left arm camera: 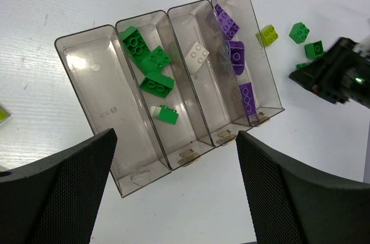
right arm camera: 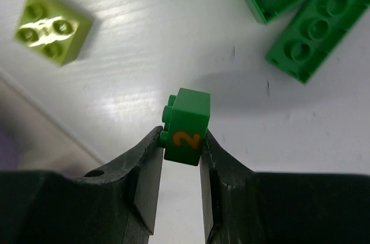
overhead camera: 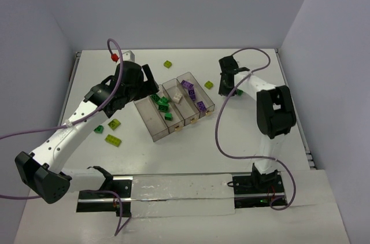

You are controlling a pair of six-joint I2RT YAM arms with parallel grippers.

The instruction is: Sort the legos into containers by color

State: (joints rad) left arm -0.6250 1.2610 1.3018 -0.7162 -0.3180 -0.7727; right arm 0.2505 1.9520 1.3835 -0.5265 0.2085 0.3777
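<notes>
Right of the smoky clear four-compartment tray (overhead camera: 147, 119), the right gripper (right arm camera: 180, 140) pinches a small dark green studded brick (right arm camera: 187, 118) with a yellow "2" on its face, apparently lifted off the white tabletop (overhead camera: 191, 151).

The compartment holding green bricks (left arm camera: 180, 140) is second from the tray's left end, so it lies leftward of the claw, across the purple and white slots. Slot long axis runs from tab end to far end, skewed to the table edge.

The left gripper (overhead camera: 150, 82) hangs spread above the tray's left side, nearer that slot, nothing held.

Loose green bricks (right arm camera: 300, 41) and a yellow-green brick (right arm camera: 51, 27) lie just right of the tray. Plain white walls (overhead camera: 173, 1) stand close.
</notes>
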